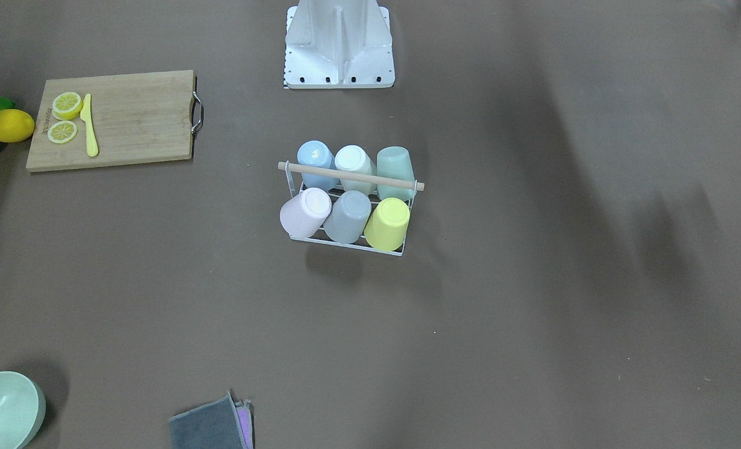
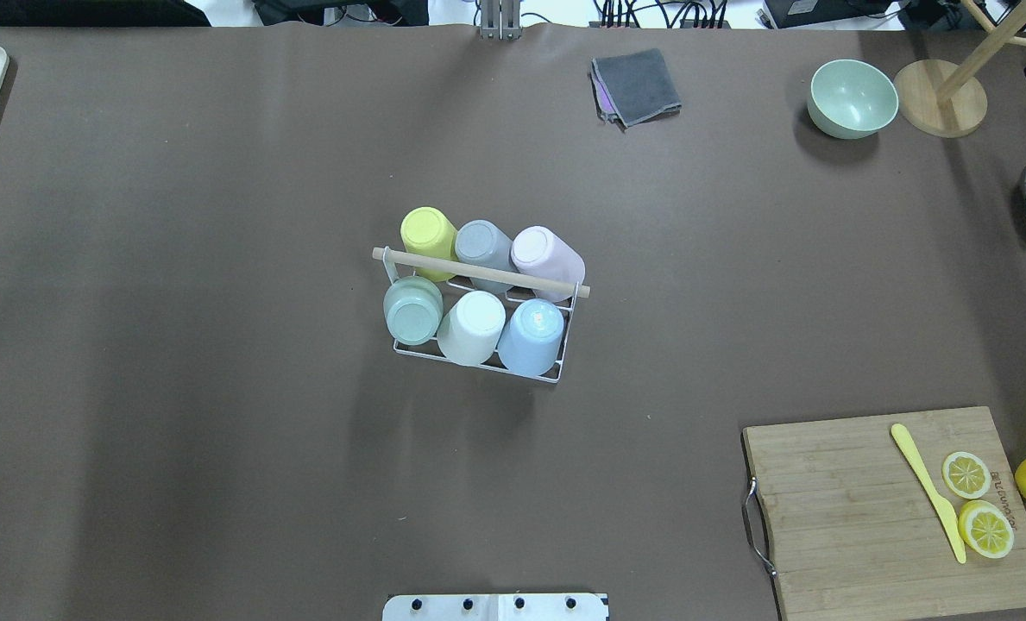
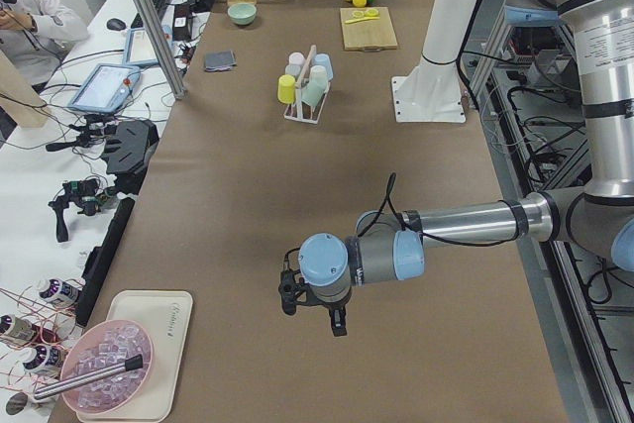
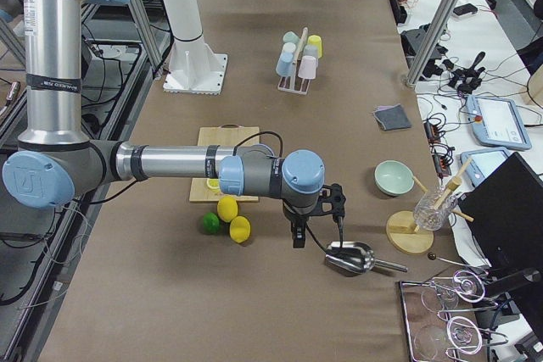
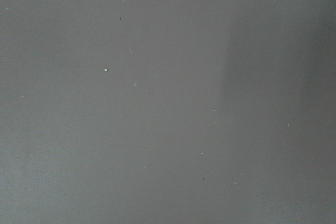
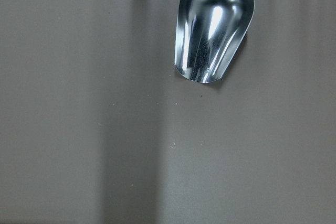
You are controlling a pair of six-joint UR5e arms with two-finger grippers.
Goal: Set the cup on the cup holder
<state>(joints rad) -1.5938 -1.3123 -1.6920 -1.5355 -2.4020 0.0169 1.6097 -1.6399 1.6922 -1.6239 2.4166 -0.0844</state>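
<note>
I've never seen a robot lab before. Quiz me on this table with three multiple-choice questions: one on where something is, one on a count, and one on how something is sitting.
1. Where does the yellow plastic knife lie?
A. on the wooden cutting board
B. in a green bowl
C. on a folded grey cloth

2. How many pastel plastic cups are on the white wire rack with the wooden rod handle?
A. four
B. six
C. eight

3. How do those cups sit?
A. upright, mouths up
B. lying loose on the table
C. upside down, bottoms up

Answers:
1 A: the overhead view shows the knife flat on the board.
2 B: there are three cups in a row on each side of the rod.
3 C: the closed bottoms of the cups face up towards the overhead camera.
</note>
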